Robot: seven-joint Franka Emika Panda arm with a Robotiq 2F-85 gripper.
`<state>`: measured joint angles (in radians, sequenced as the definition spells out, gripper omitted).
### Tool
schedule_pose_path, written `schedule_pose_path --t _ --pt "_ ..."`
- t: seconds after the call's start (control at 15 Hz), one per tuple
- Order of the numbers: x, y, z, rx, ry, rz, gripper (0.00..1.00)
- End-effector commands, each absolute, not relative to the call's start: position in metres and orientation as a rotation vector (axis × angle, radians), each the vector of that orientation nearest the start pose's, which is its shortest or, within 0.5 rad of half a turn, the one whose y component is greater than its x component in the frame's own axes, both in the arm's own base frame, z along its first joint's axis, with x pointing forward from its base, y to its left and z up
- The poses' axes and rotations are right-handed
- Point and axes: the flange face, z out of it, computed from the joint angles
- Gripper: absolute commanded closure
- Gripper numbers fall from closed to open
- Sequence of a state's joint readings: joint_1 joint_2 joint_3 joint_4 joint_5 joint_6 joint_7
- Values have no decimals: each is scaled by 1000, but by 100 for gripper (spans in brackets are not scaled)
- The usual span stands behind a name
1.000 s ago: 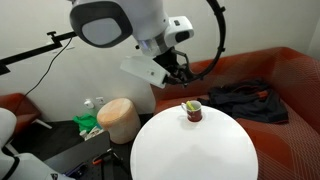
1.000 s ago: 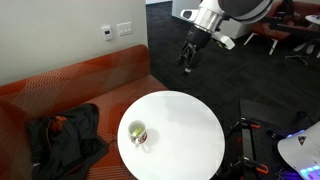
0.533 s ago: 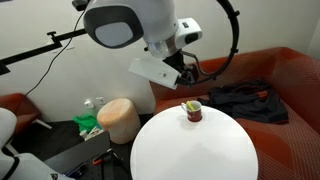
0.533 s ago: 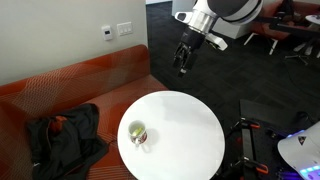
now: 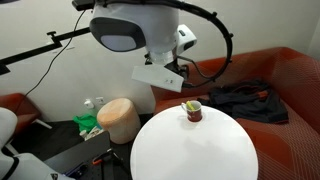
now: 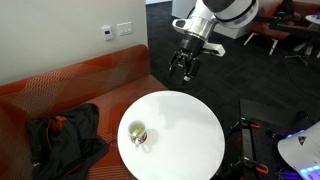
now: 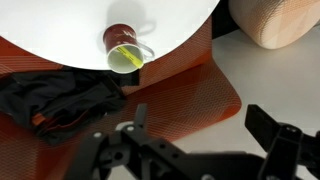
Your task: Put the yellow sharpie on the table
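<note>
Gripper point(image 6: 184, 71) hangs in the air, higher than the table point(image 6: 190, 125) and off to its side. Its fingers are spread apart and hold nothing. The yellow sharpie point(image 7: 127, 59) stands inside the red cup point(image 7: 117, 39), which sits on the white table near the edge facing the orange sofa point(image 6: 80, 82).

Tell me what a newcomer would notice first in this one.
The round white table fills the middle, holding a small red cup near its rim with the yellow sharpie in it. The gripper hangs open in the air beyond the table's edge, and dark clothing lies on the red-orange sofa.
</note>
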<state>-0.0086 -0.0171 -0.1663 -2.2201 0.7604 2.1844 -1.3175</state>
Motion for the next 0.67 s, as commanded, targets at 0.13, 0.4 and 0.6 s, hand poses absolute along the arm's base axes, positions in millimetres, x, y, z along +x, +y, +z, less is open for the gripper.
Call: schedule_pose_path --t 0.13,0.4,0.6 --pt "542 -69 372 -2247 -1063 -575 0" --pt "563 -69 351 -2219 -1144 -657 0" --pt "578 -64 332 -2199 -1216 -683 0"
